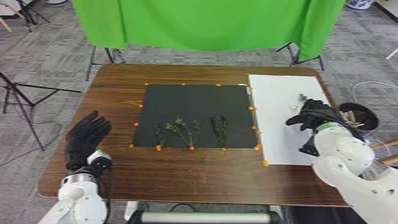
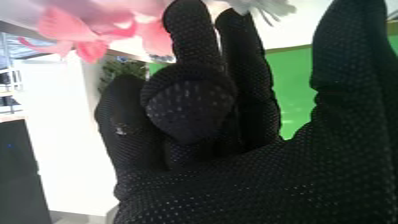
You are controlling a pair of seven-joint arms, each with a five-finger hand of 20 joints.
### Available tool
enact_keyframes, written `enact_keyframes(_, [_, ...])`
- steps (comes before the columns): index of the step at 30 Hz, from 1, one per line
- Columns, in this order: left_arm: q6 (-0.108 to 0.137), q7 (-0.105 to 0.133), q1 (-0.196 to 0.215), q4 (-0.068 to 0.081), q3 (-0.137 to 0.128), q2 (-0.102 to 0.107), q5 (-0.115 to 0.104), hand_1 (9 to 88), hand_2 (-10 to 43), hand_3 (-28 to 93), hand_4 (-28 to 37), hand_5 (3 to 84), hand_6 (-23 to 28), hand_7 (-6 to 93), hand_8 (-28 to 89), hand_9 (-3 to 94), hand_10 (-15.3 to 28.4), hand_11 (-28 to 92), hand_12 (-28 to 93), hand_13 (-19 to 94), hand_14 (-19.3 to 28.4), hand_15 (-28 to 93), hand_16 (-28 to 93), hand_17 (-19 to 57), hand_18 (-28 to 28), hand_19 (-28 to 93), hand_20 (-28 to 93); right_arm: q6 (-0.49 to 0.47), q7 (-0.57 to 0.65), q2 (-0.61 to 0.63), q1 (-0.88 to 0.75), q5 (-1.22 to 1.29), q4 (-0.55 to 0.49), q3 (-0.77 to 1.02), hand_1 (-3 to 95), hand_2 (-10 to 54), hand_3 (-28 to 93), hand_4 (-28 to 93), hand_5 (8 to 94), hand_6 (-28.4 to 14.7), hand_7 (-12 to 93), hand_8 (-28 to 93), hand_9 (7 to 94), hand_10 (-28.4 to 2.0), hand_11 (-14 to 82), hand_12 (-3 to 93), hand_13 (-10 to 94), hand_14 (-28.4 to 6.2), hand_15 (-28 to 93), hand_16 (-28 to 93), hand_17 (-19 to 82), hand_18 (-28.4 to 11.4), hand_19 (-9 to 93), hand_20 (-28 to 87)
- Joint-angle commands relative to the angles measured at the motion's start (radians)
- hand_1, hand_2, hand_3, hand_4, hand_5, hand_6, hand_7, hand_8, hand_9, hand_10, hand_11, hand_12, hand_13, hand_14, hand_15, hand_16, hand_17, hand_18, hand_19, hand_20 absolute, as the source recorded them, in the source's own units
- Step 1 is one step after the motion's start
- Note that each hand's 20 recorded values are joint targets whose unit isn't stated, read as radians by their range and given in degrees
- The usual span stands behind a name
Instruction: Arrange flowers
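Pink, pointed-petalled flowers (image 2: 67, 25) near right robot hand (image 1: 314, 113).
Right wrist view: petals close beside fingers, which are mostly closed; cannot tell whether touching.

Both views were inspected; no legible text, label, brand, number or sign was found.
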Motion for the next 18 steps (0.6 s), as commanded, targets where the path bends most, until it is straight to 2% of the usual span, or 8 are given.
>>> enact_keyframes(1, [-0.01,-0.006,0.004,-0.002,0.002,-0.006,-0.001,33.8,4.3,71,-17.5,50.6,5.0,16.3,-8,50.0,14.9,24,10,44,16.7,24,-3,21.1,15.3,25,25,0.056,0.004,-0.007,-0.028,0.011,0.025,-0.01,43.5,-9.5,64,-11,67.7,-1.0,15,-6,81.0,-15.1,28.5,26.8,92,-3.4,58,29,64,-14.1,93,51])
enact_keyframes(3, [-0.01,-0.004,0.007,-0.004,0.001,-0.006,0.0,33.8,4.3,71,-17.6,50.6,5.1,16.2,-8,50.0,14.9,24,10,44,16.7,24,-3,21.1,15.2,25,25,0.086,0.003,-0.007,-0.031,0.01,0.03,-0.021,49.0,-9.5,62,-12,67.9,-1.5,15,4,83.8,-14.0,25.2,30.9,92,-3.2,58,30,65,-13.4,93,49])
enact_keyframes(7, [-0.009,-0.004,0.01,-0.005,-0.002,-0.007,-0.002,33.8,4.2,71,-17.7,50.6,5.0,16.3,-8,50.0,14.9,24,10,44,16.7,24,-3,21.2,15.2,25,25,0.137,-0.004,-0.01,-0.034,0.016,0.041,-0.037,58.8,-9.5,55,-11,72.1,-2.5,14,13,89.4,-12.6,19.7,34.0,94,-2.8,58,28,67,-12.5,93,47])
enact_keyframes(12, [-0.007,-0.006,0.008,-0.005,-0.002,-0.003,0.0,33.8,4.2,71,-17.6,50.6,5.1,16.4,-8,50.0,15.0,24,10,44,16.7,24,-3,21.2,15.2,25,26,0.184,-0.018,-0.006,-0.046,0.009,0.03,-0.037,61.7,-9.5,56,-12,77.6,-3.3,16,15,91.7,-12.1,21.9,31.2,94,-2.1,61,25,69,-12.2,93,48])
enact_keyframes(18, [0.0,-0.002,0.028,-0.019,-0.031,0.026,0.001,33.6,4.3,71,-17.5,50.6,5.1,16.3,-8,49.9,15.0,24,10,44,16.7,24,-3,21.1,15.3,25,26,0.203,-0.048,0.015,-0.033,0.004,-0.048,-0.013,61.2,-9.5,58,-12,79.7,-3.3,16,14,92.5,-12.2,23.0,30.7,94,-1.6,63,24,70,-11.6,93,48])
